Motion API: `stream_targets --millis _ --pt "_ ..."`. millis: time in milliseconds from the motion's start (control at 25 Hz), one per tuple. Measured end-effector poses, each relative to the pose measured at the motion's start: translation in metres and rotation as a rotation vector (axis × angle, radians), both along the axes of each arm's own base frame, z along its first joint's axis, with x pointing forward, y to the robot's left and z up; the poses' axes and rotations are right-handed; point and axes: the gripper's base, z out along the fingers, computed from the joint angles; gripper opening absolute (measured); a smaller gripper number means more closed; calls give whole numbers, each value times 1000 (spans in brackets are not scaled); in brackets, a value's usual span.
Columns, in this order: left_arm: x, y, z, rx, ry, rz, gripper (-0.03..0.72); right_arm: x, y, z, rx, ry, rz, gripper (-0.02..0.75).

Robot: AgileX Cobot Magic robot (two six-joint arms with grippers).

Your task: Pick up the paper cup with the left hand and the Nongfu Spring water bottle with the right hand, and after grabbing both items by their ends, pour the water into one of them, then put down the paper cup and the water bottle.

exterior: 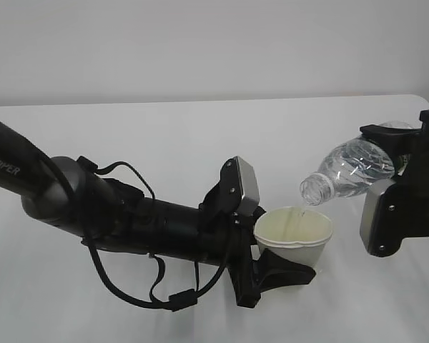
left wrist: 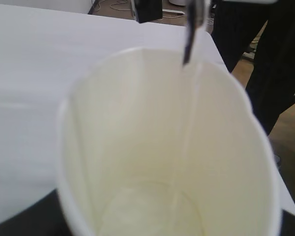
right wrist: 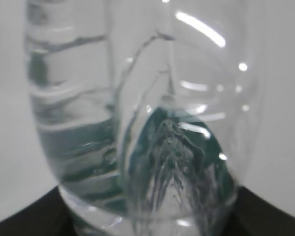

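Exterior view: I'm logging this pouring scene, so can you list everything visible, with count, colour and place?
table: one, white, under everything
cup: one, white with cream inside, centre-right, held off the table
bottle: one, clear, no cap, tilted mouth-down above the cup
water: one thin clear stream, falling from bottle mouth into cup
left claw: one, black, closed on the cup's base
right claw: one, black, right edge, closed on the bottle's bottom end

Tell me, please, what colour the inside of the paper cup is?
Pale cream, clearest in the left wrist view of the paper cup.
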Motion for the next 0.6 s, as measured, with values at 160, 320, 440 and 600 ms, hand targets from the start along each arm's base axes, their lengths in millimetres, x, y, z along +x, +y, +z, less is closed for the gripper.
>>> stream_targets --millis 160,320,440,600 --pt "0 0 0 0 0 0 429 0 0 0 -1 0 0 419" --pt "0 0 0 0 0 0 429 0 0 0 -1 0 0 419" --pt "0 0 0 0 0 0 429 0 0 0 -1 0 0 419" --pt "0 0 0 0 0 0 429 0 0 0 -1 0 0 419"
